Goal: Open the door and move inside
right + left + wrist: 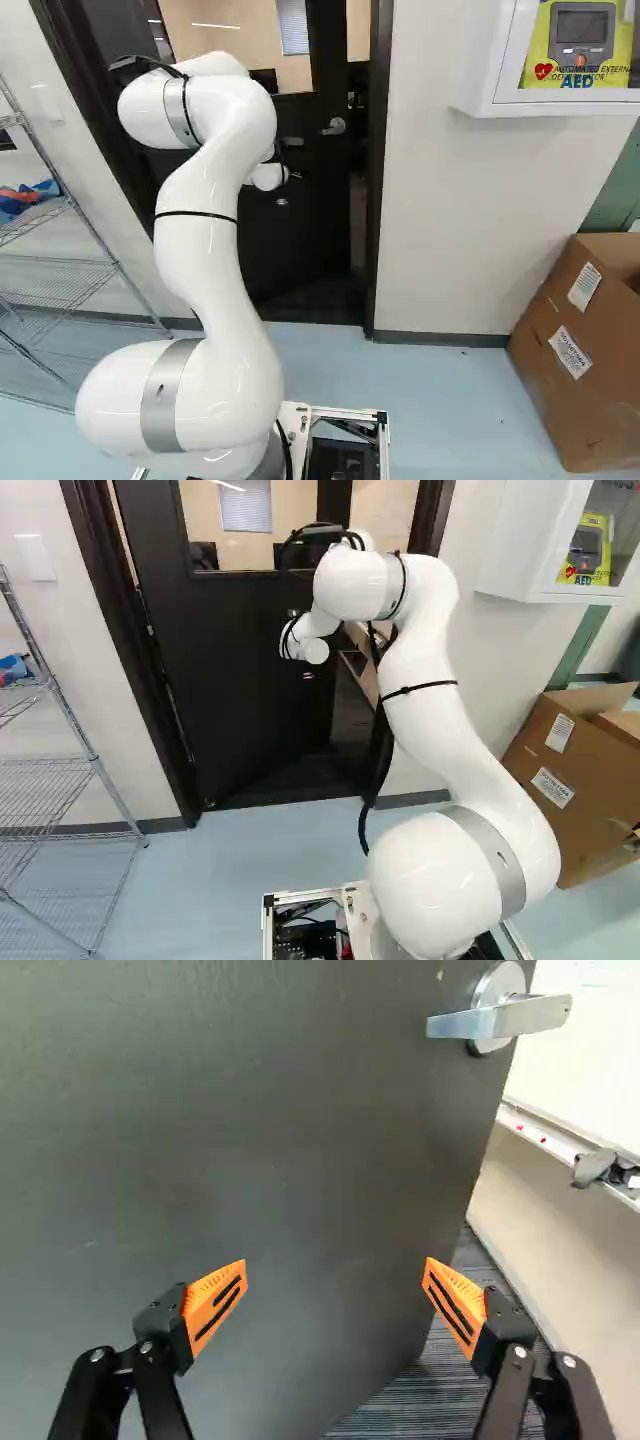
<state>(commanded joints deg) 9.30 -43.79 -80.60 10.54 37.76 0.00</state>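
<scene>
The base (360,412) sits just off six o'clock in the right base view, and the white arm (425,710) climbs from it, rising from five o'clock in the left base view, bending over and ending in front of the door (240,680). At eight o'clock in that same view stands a wire shelf (90,750); a brown box (570,420), flaps up, rests on the blue floor (450,390) at four o'clock in the right base view. Taking twelve as straight ahead of the gripper (335,1270), its orange-padded fingers stand wide apart, one at nine o'clock and one at three, with the dark face of the door showing in the gap and running on ahead. Whether either fingertip touches it, I cannot tell. The door stands ajar, swung away from the base, hinges on the shelf's side. Its lever handle (500,1020) is at one o'clock from the gap, close to the free edge and well apart from the fingers. Past that edge, toward two and three o'clock, come striped grey carpet (420,1400) and a pale wall with a ledge (560,1145). A white case (480,80) holding a yellow AED (545,45) hangs on the near wall (450,200) at two o'clock in the right base view. Farthest off, through the door's window, is a blind (246,505).
</scene>
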